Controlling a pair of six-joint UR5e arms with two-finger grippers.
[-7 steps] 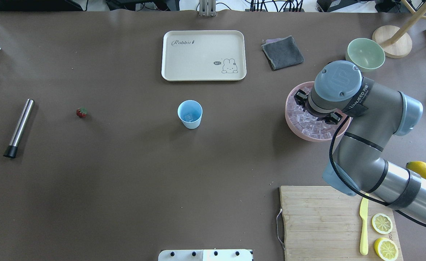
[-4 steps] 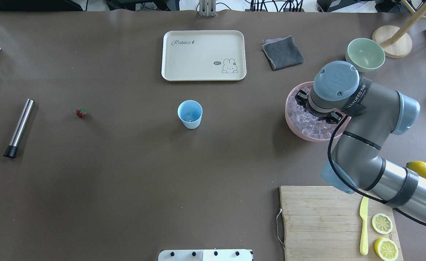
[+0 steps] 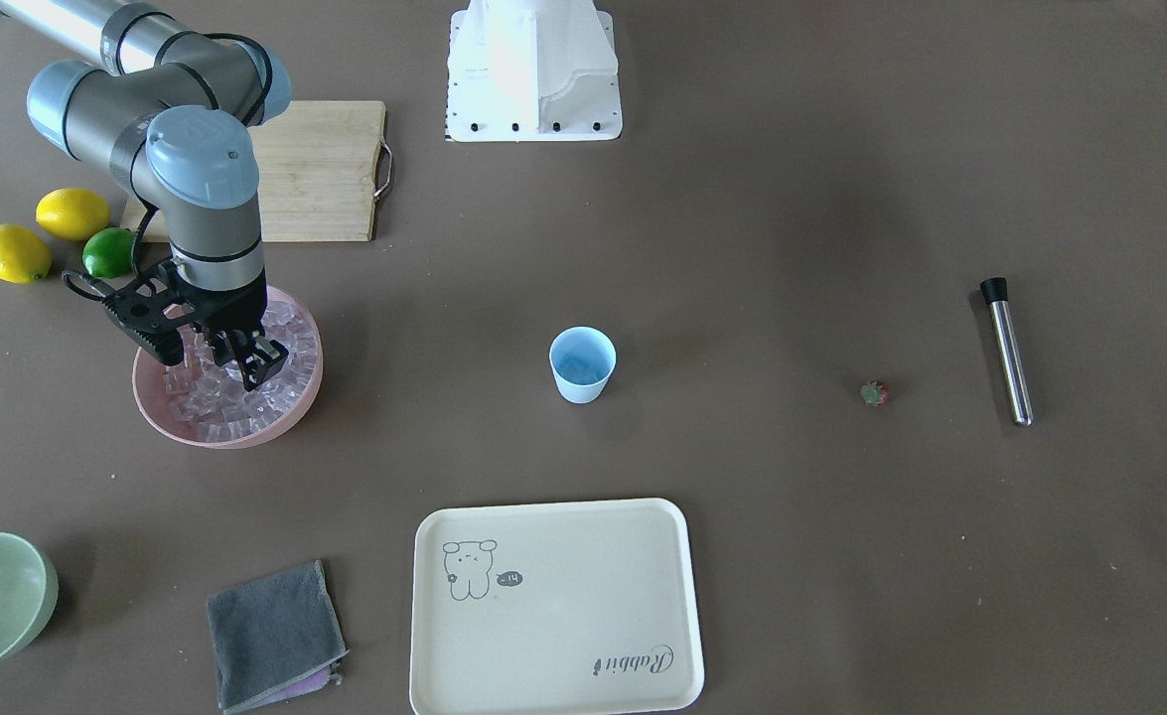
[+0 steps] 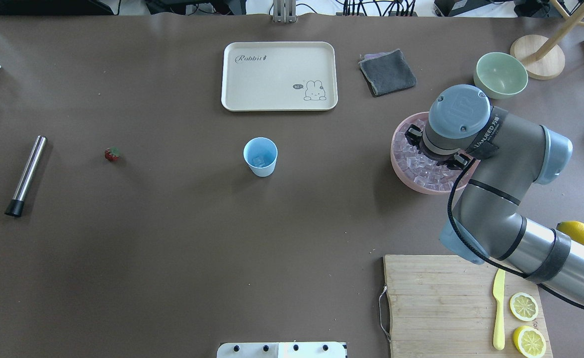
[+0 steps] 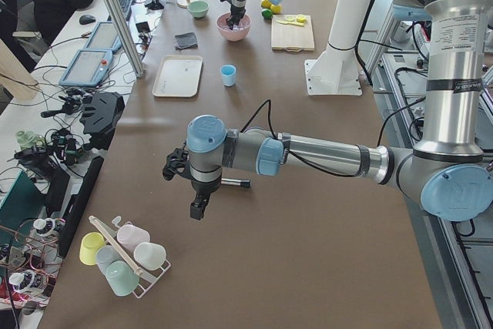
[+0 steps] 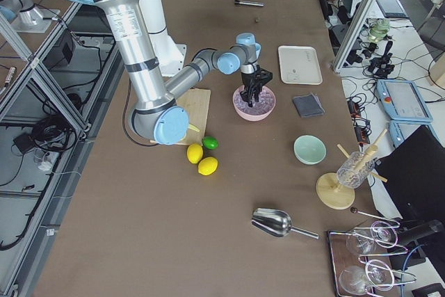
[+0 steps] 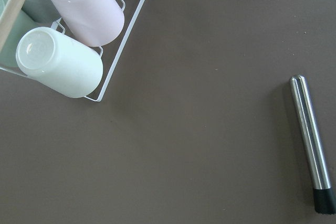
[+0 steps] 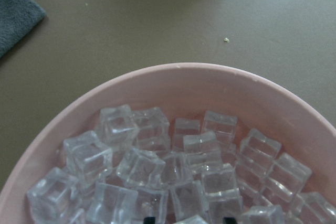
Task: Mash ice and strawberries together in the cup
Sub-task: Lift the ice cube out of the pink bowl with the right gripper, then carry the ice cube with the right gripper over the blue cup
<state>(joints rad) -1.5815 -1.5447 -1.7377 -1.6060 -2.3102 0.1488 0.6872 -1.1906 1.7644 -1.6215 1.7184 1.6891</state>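
**Over the pink bowl: one cube straddled, no hold confirmed**

At the table's near edge, at about five o'clock from the cup on a clock laid over the overhead view with twelve away from the robot, a cutting board (image 4: 436, 298) is seen; it plays no part yet.

Farther out, at three o'clock from the cup, the pink bowl (image 4: 421, 188) is heaped with ice (image 8: 139, 166). The right gripper (image 3: 208, 362) is lowered into the heap, jaws parted. Two dark fingertips (image 8: 149, 220) are seen at the wrist view's lower edge with a cube between them; whether it is pinched cannot be told.

The cubes are judged hard, light and slippery, and they are piled loosely, so neighbours may shift. A single cube is best taken across two flat opposite faces, squarely, never by the corners. They are clear and glassy, with rounded edges and a faint pink cast from the bowl.

The cup (image 4: 260, 156), light blue and upright, stands mid-table; what looks like one cube lies inside. At its nine o'clock, well apart, the strawberry (image 4: 112, 154) lies, small, red and green-topped; it is judged soft enough to bruise.

Beyond it lies a metal bar (image 4: 27, 174), near which the left gripper (image 5: 197, 207) hangs; how far it is open cannot be told.
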